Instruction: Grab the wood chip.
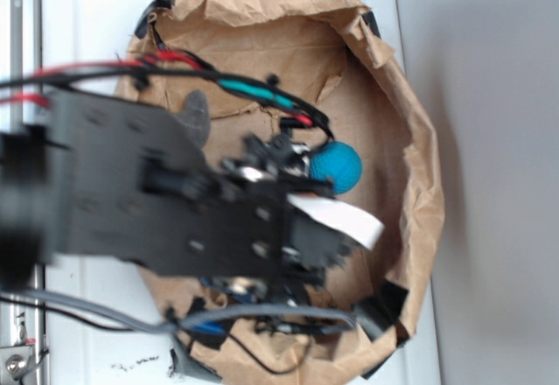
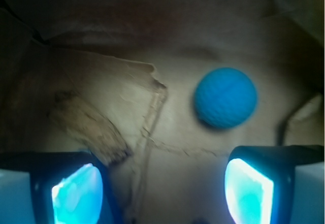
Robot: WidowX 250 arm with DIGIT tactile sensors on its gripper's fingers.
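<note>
The wood chip [image 2: 89, 125], a flat, rough, dark brown piece, lies slanted on the brown paper floor at the left of the wrist view. Its lower end reaches the left finger [image 2: 76, 193]. My gripper [image 2: 162, 188] is open, with only bare paper between its glowing blue pads. The chip sits ahead and to the left of the gap, not inside it. In the exterior view the black arm [image 1: 175, 202] hangs over the paper-lined bin and hides both the chip and the jaws.
A round blue dimpled ball [image 2: 226, 97] [image 1: 337, 167] rests ahead of the right finger. A torn paper flap [image 2: 152, 89] lies between chip and ball. Crumpled brown paper walls [image 1: 419, 184] ring the bin, and cables [image 1: 253, 88] trail across it.
</note>
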